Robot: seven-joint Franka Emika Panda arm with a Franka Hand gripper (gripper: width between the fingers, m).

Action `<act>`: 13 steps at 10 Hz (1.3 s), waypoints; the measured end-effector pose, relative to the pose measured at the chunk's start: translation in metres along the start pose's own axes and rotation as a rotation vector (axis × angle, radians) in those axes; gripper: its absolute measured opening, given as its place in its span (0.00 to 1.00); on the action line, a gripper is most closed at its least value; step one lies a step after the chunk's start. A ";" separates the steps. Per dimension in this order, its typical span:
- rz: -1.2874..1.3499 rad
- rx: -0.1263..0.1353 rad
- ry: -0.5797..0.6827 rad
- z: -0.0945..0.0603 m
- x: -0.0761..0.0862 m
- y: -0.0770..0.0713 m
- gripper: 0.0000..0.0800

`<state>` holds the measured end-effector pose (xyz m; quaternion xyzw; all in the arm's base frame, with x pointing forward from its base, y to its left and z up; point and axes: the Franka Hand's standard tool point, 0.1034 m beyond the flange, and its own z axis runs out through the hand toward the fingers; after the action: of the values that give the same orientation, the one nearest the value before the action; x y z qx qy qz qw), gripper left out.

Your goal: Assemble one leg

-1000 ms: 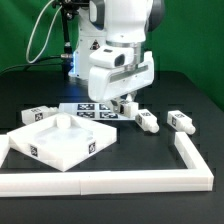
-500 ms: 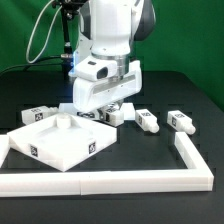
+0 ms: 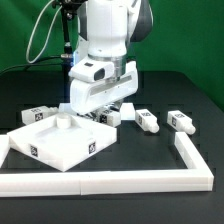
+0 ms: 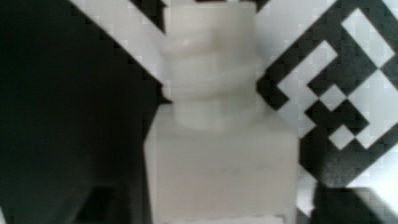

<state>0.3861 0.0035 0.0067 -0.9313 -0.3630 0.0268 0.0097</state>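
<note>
My gripper (image 3: 112,108) hangs low over the middle of the table, just past the far right corner of the big white square panel (image 3: 40,150). It is opening to let go of a small white leg (image 3: 113,116) with a tag sticker. In the wrist view this leg (image 4: 214,130) fills the middle, blurred and very close, and dark finger edges show at both lower corners. Another leg-like peg (image 3: 62,122) stands upright on the panel. Loose legs lie at the exterior view's right (image 3: 146,121), (image 3: 181,121) and at its left (image 3: 36,115).
The long white L-shaped border bar (image 3: 190,160) runs along the front and up the exterior view's right. The marker board (image 3: 88,108) lies under the gripper, and its black-and-white tags show in the wrist view (image 4: 329,90). A black post and cables stand at the back.
The gripper has moved toward the exterior view's left and a little lower, carrying the leg toward the panel's corner. The other legs and the panel have not moved.
</note>
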 end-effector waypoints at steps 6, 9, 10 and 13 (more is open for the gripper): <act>0.034 0.034 -0.091 -0.057 0.009 0.033 0.81; 0.039 0.040 -0.097 -0.053 0.006 0.033 0.81; 0.065 0.054 -0.109 -0.045 0.001 0.038 0.81; 0.017 0.044 -0.106 -0.065 0.017 0.090 0.81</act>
<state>0.4628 -0.0515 0.0673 -0.9312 -0.3545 0.0843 0.0105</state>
